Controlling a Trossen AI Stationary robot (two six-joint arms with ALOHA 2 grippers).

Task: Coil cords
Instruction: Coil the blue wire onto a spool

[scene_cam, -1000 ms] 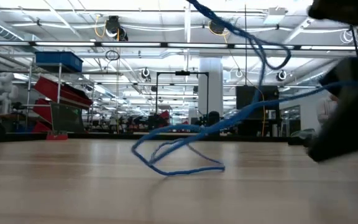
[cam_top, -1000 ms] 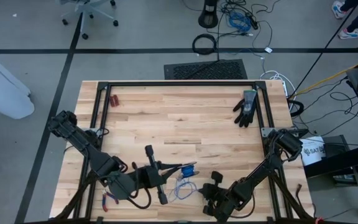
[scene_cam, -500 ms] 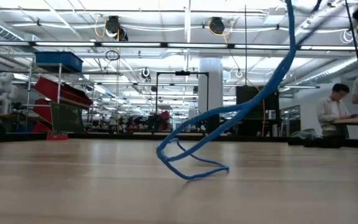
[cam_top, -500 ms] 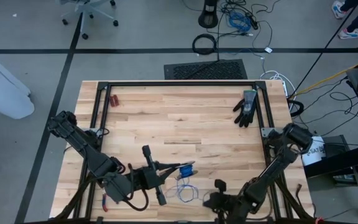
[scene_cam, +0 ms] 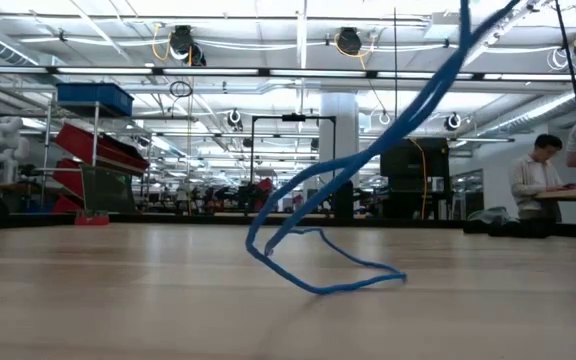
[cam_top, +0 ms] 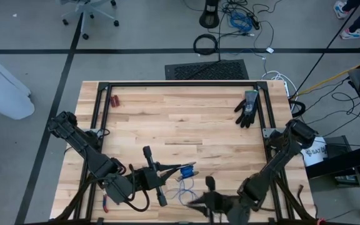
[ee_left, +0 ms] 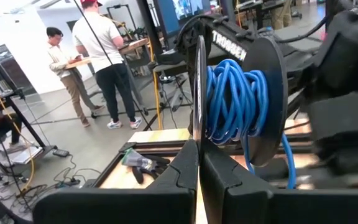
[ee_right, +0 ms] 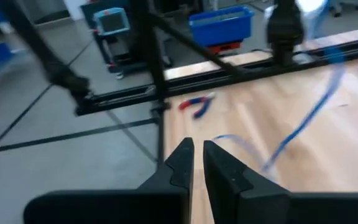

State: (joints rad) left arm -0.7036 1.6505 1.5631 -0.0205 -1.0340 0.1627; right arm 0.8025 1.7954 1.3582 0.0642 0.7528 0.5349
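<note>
Your left end effector (ee_left: 199, 162) is clenched on the dark flange of the reel (ee_left: 266, 93); most of the cord (ee_left: 232, 99) is already wound in bright blue turns on that reel. The rest drops off the reel as two slack strands and lies in loose loops on the surface (cam_top: 180, 119) just beside and below it. Your right end effector (ee_right: 197, 152) hovers near the reel on the loop side; its fingers are slightly parted and empty, so nothing is guiding the strands now.

The step in hand looks like taking the slack up again. Pick up the cord close to the reel, not out at the far loop; hold the reel steady; lay each turn beside the last one, between the flanges; keep light tension so the loops do not kink. The red-handled pliers (ee_right: 197, 106) lie toward the table's near left corner; steer clear of them.
</note>
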